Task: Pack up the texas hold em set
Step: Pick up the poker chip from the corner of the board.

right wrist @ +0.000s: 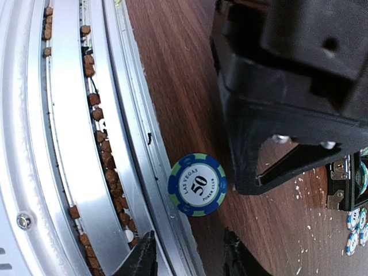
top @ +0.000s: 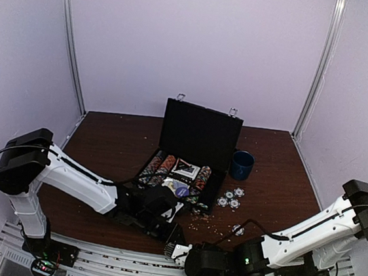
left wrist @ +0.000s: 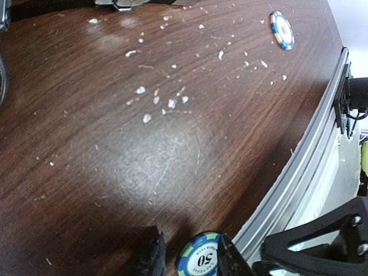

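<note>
Our left end effector (left wrist: 191, 260) has its jaws narrowly apart around the blue-and-green 50 chip (left wrist: 198, 256) at the bottom of its view. A sliver of gap shows on one side, so it is not clamped. The right end effector (right wrist: 192, 259) stands open and empty, with the chip just beyond its tips, on the tabletop (right wrist: 172, 86) beside the rail (right wrist: 69, 115). The top view shows the open briefcase (top: 200, 136), at centre, with loose chips (top: 230, 199) lower right of it.

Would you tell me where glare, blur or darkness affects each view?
Top external: the open black hinged briefcase is a detail-less dark patch. Left wrist: pale glare on the brown wooden table. Right wrist: the round blue-and-green 50 chip is sharp, the silver rail beside it bright.
</note>
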Available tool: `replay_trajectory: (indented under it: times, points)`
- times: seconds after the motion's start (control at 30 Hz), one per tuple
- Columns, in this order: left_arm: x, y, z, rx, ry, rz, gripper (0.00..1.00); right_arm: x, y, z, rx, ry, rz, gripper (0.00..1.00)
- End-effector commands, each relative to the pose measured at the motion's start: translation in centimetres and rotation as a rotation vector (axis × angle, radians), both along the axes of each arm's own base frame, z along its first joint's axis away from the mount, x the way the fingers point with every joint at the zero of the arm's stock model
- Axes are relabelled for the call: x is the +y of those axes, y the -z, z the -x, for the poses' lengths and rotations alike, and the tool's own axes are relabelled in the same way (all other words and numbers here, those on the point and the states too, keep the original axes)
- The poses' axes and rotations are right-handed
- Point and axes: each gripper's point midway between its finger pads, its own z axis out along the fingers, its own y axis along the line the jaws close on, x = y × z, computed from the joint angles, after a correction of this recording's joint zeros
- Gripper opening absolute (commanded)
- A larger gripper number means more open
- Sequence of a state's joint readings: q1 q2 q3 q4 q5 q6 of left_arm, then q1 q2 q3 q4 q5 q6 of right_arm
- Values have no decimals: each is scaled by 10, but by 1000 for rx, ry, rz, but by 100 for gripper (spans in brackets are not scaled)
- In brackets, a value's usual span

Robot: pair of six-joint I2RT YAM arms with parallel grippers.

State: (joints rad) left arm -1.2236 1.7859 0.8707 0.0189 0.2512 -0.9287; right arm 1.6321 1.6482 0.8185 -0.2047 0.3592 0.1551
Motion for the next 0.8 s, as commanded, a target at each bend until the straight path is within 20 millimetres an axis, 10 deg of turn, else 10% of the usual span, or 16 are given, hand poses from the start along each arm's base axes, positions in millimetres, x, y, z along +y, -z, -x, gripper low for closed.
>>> replay_trajectory:
  times: [0.0,0.77]
  points:
    - [4,6,-1,18,-17,-1,33,11,1,2,-23,-31,4,37]
    - [17,18,8,71,-25,-28,29,15,26,-5,-134,-108,122,33]
